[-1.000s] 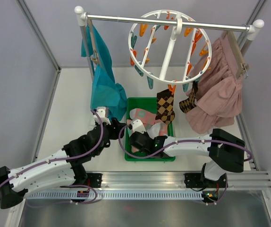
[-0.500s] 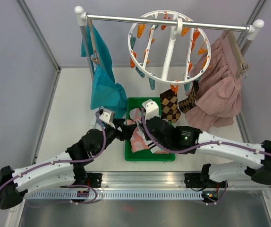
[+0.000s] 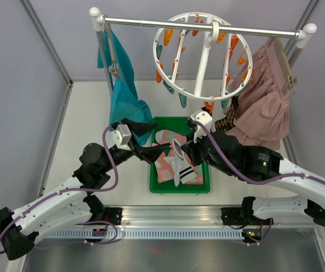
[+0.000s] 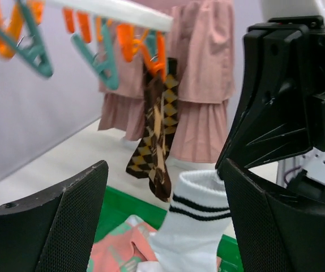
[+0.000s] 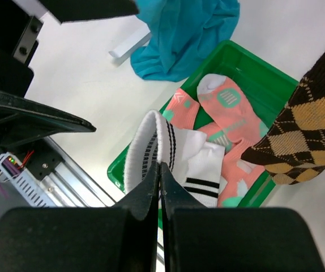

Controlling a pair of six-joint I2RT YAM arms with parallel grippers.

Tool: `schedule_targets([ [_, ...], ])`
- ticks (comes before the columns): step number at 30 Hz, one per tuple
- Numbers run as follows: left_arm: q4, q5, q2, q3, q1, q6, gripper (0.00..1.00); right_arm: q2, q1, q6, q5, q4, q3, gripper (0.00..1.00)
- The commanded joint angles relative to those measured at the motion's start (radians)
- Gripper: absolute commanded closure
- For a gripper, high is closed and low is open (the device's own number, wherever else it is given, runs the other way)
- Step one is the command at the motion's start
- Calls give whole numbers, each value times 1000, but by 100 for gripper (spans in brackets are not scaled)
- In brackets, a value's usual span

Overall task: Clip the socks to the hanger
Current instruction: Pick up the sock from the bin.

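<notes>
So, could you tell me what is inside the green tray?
Pink socks with mint patches lie in the green tray. The white striped sock, pinched in the right gripper, hides whatever lies beneath it.

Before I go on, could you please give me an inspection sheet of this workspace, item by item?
Surface: white table, with a green bin near the arms.
Job's things: hanger hooked on the rail; argyle socks hang from its clips; white striped sock held above the bin; pink socks in the bin.
Clutter: teal garment and pink skirt on the rail.
Grippers: left gripper open, empty; right gripper shut on the white striped sock.
Cables: purple cables along both arms.
Surroundings: grey walls.
</notes>
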Motion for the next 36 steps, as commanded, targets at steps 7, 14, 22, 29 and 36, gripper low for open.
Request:
schedule_targets([
  [7, -182, 551, 141, 257, 113, 129, 12, -29, -1, -42, -116, -107, 167, 100],
  [14, -127, 707, 189, 285, 156, 80, 13, -38, -1, -37, -155, -109, 210, 100],
  [22, 31, 818, 261, 285, 170, -38, 14, -27, -1, -36, -173, -101, 250, 100],
  [29, 211, 838, 322, 262, 170, -155, 14, -21, -1, -32, -196, -72, 256, 100],
  [36, 323, 868, 348, 248, 170, -253, 19, -24, -1, -28, -167, -52, 259, 100],
])
